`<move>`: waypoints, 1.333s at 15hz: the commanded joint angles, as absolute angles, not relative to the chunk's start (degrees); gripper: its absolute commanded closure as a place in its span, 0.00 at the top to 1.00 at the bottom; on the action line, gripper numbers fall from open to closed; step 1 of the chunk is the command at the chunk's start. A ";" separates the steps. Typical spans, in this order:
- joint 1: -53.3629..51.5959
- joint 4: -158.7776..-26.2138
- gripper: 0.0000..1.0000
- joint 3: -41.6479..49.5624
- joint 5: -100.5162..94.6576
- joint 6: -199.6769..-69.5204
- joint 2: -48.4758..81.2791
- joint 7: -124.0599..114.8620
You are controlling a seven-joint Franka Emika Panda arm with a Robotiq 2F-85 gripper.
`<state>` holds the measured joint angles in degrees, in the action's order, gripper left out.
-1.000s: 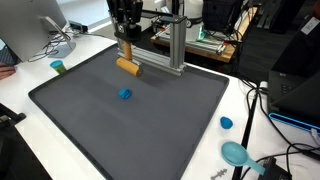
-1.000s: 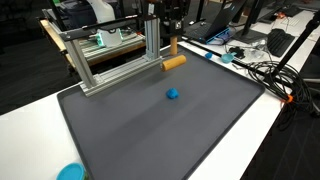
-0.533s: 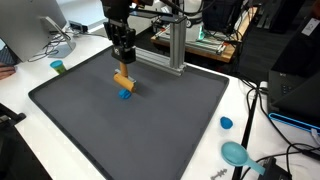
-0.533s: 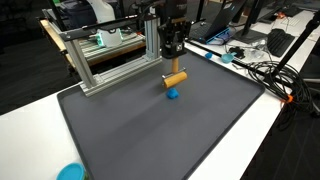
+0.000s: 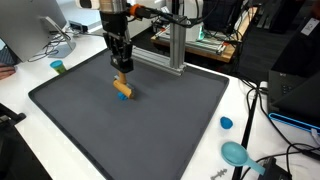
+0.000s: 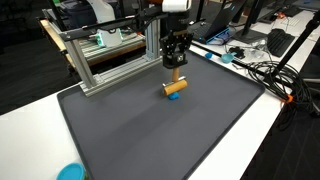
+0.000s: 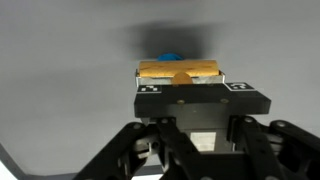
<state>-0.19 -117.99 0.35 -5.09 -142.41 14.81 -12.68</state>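
Note:
My gripper [image 5: 121, 72] [image 6: 176, 68] is shut on an orange wooden roller [image 5: 121, 88] [image 6: 175, 85], which hangs crosswise below the fingers. The roller sits just above a small blue piece [image 5: 125, 96] [image 6: 173, 96] lying on the dark grey mat [image 5: 150, 130] [image 6: 150, 140]; whether they touch I cannot tell. In the wrist view the orange roller [image 7: 178, 70] lies across the gripper [image 7: 178, 82], and the blue piece [image 7: 170, 56] peeks out beyond it.
An aluminium frame [image 5: 175, 45] [image 6: 100, 60] stands at the mat's back edge. A small teal cylinder [image 5: 58, 67], a blue egg-shaped piece and a teal scoop lie on the white table. Cables [image 6: 270, 75] run along one side.
The gripper has carried the orange roller from beside the frame out over the mat and lowered it onto the spot of the blue piece.

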 commanded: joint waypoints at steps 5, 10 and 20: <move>-1.81 -113.79 0.22 1.84 -5.40 -139.39 21.34 -14.82; -1.57 -113.26 0.22 2.04 -3.95 -143.54 22.49 -17.26; -1.66 -110.59 0.22 3.77 -4.12 -144.71 23.79 -23.70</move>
